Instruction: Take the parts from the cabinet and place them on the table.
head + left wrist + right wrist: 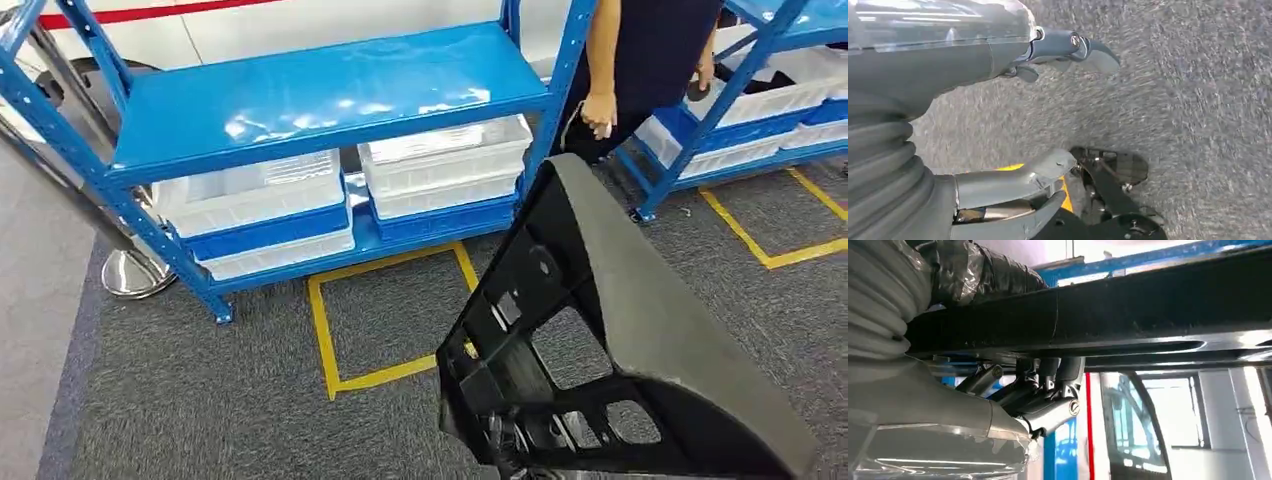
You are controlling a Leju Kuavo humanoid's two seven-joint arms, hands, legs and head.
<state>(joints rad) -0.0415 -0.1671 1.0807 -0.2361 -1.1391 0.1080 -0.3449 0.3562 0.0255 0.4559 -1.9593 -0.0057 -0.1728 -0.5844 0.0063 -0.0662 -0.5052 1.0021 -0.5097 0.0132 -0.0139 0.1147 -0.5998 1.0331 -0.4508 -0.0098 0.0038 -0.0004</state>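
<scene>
black part | right robot hand grips it | left robot hand spread, holding nothing | blue cabinet, person ahead

A large black plastic part with cut-out openings, tilted above the grey carpet.

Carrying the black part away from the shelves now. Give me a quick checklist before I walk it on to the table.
1. Right hand grips the black part: ok, fingers curl against its edge.
2. Left hand free: ok, open over the carpet, holding nothing.
3. Part clear of the blue shelf: ok, it is held apart from it.
4. Person out of the way: not ok, standing close beyond the part.
5. Table in sight: cannot tell.
6. Grip secure enough for walking: cannot tell.
</scene>
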